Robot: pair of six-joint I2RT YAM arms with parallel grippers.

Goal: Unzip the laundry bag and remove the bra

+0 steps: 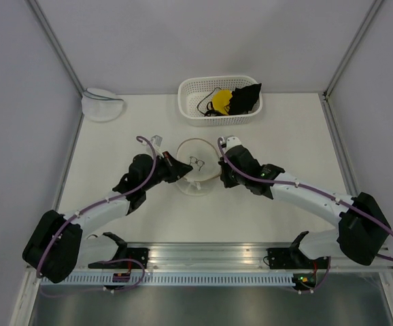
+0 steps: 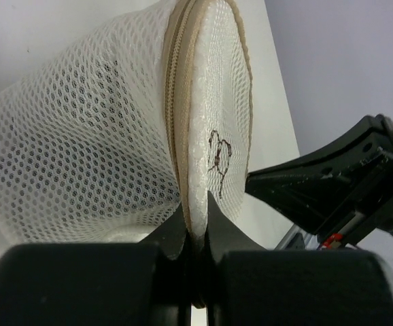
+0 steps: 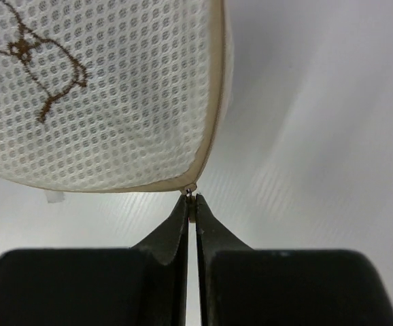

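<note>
Pinching laundry bag [image 2: 81,156], left hand [image 2: 195,216]

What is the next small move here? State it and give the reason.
Probably draw the right gripper along the tan rim, dragging the zipper pull it seems to pinch. The left gripper clamps the laundry bag at its rim, bracing it, and the zipper looks closed.
</note>
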